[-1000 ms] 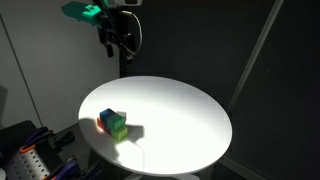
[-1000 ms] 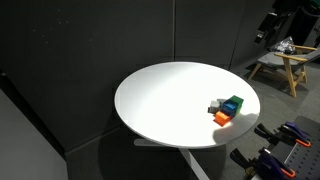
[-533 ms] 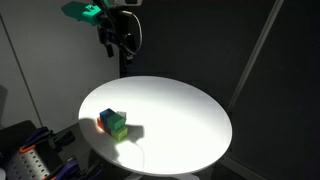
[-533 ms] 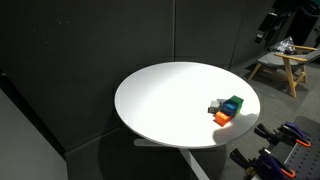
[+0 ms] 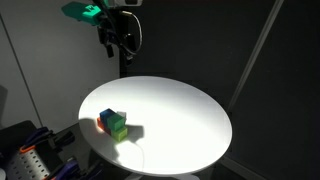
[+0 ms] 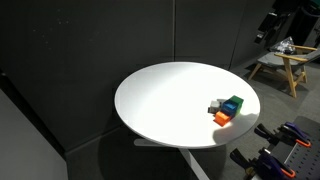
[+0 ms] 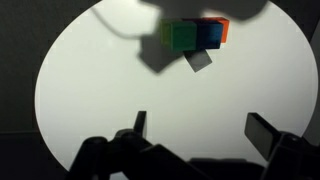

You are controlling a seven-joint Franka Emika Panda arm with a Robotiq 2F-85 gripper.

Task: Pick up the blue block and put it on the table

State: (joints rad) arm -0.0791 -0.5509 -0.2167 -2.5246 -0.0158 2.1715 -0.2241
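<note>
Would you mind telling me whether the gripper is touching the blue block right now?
Apart. In the wrist view the gripper is open and well short of the blue block, with bare table between.

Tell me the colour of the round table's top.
White. The large round table has a smooth, plain white top, and it shows best in an exterior view.
</note>
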